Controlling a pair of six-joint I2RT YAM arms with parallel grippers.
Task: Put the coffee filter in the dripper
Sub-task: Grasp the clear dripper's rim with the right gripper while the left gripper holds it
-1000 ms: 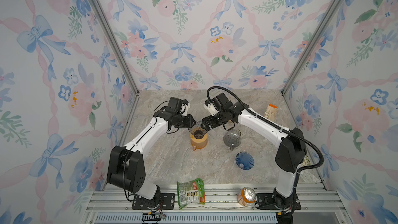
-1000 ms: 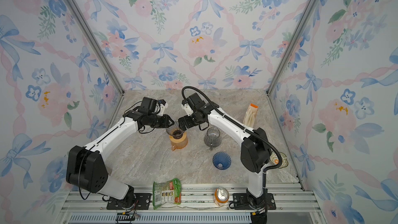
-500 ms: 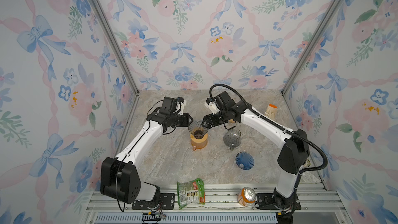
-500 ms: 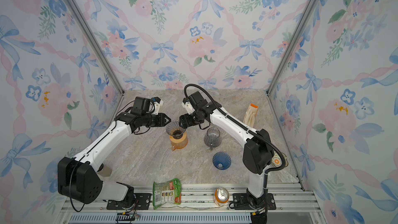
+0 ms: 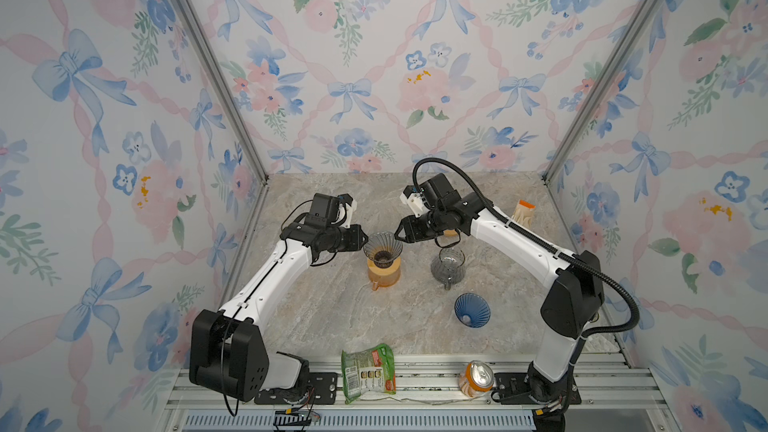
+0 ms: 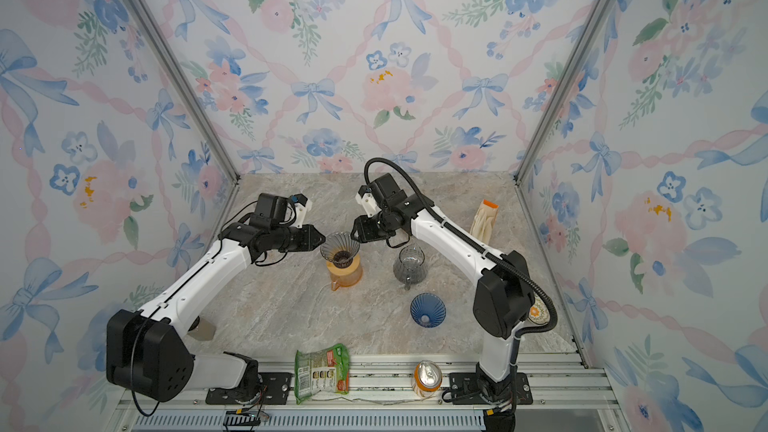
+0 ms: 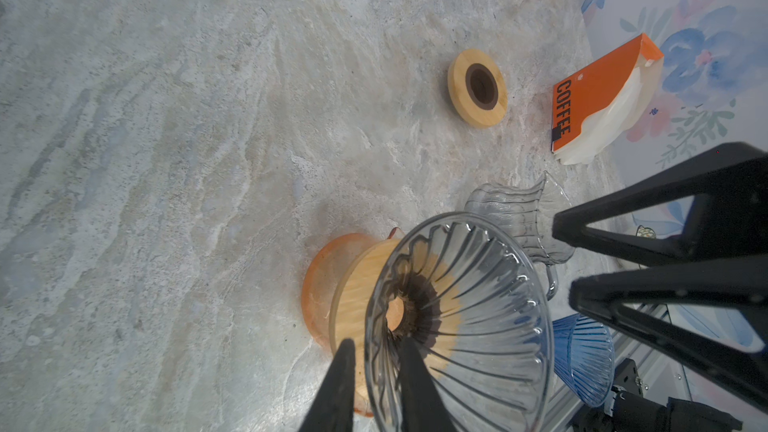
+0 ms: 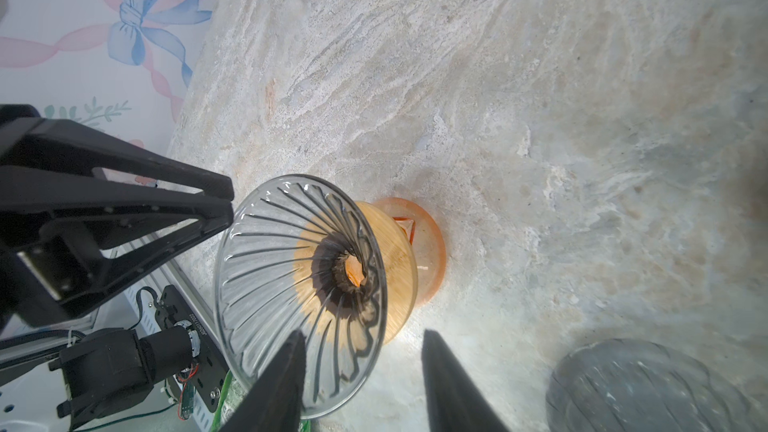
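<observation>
The dripper (image 5: 382,245) (image 6: 339,245) is a clear ribbed glass cone on a wooden collar, standing on an orange carafe (image 5: 383,274). Its cone holds nothing. My left gripper (image 5: 365,238) (image 7: 376,342) is part open astride the dripper's (image 7: 457,317) left rim, one finger outside the glass and one inside. My right gripper (image 5: 397,236) (image 8: 361,332) stands open astride the opposite rim of the dripper (image 8: 299,268), with room on either side. The coffee filters (image 5: 523,211) (image 7: 602,101) are white papers in an orange COFFEE pack at the back right, untouched.
A grey glass carafe (image 5: 447,268) stands just right of the dripper, with a blue dripper (image 5: 471,309) in front of it. A wooden ring (image 7: 478,87) lies behind. A green snack bag (image 5: 368,371) and a can (image 5: 476,378) rest on the front rail.
My left gripper drew back a little, then came in onto the dripper's left rim and narrowed around it. My right gripper's fingers have narrowed around the right rim.
</observation>
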